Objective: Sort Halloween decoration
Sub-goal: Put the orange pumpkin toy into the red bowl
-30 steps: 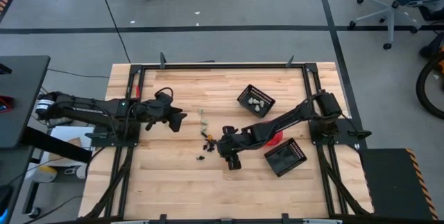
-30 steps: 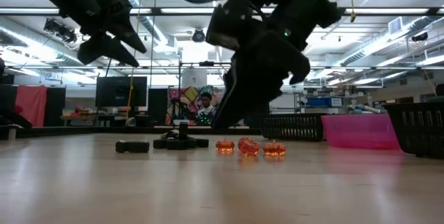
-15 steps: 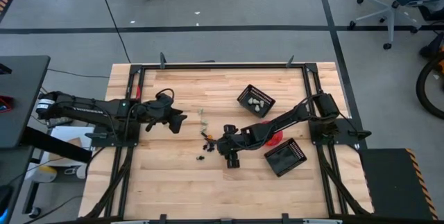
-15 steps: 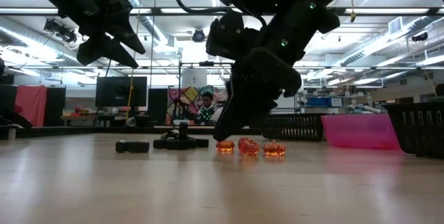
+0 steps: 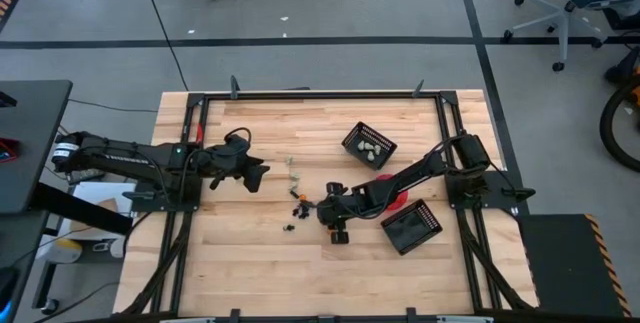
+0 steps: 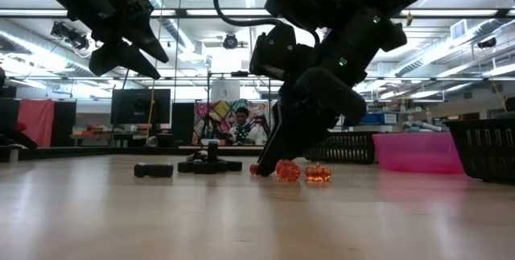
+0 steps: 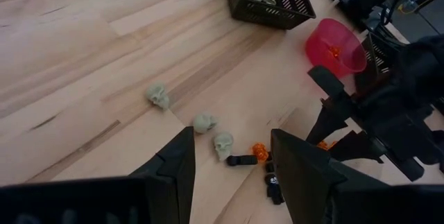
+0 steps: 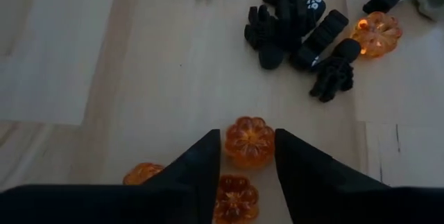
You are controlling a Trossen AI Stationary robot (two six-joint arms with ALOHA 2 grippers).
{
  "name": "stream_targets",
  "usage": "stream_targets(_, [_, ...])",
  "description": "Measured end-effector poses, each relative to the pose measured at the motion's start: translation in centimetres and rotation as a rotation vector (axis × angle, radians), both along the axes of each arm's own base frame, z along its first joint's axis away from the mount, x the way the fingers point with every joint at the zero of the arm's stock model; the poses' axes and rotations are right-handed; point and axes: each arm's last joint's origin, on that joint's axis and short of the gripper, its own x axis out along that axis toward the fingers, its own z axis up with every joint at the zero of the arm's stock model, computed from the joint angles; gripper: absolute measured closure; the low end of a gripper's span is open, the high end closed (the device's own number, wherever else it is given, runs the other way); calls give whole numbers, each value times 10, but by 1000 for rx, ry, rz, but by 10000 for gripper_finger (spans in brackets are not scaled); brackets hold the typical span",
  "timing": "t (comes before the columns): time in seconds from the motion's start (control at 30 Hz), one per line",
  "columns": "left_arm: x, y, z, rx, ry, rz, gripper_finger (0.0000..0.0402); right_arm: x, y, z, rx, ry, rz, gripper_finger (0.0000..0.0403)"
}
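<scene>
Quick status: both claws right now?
Left claw: open, empty, above the table.
Right claw: fingers either side of an orange pumpkin on the table; grip cannot be told.
</scene>
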Motion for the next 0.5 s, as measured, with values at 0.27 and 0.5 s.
stream_targets(0.27, [0, 0, 0, 0, 0, 0, 239, 0, -1, 0, 17, -5, -30, 311])
stream_targets(0.5, [0, 0, 0, 0, 0, 0, 239, -2, -2, 5, 13, 0, -32, 306])
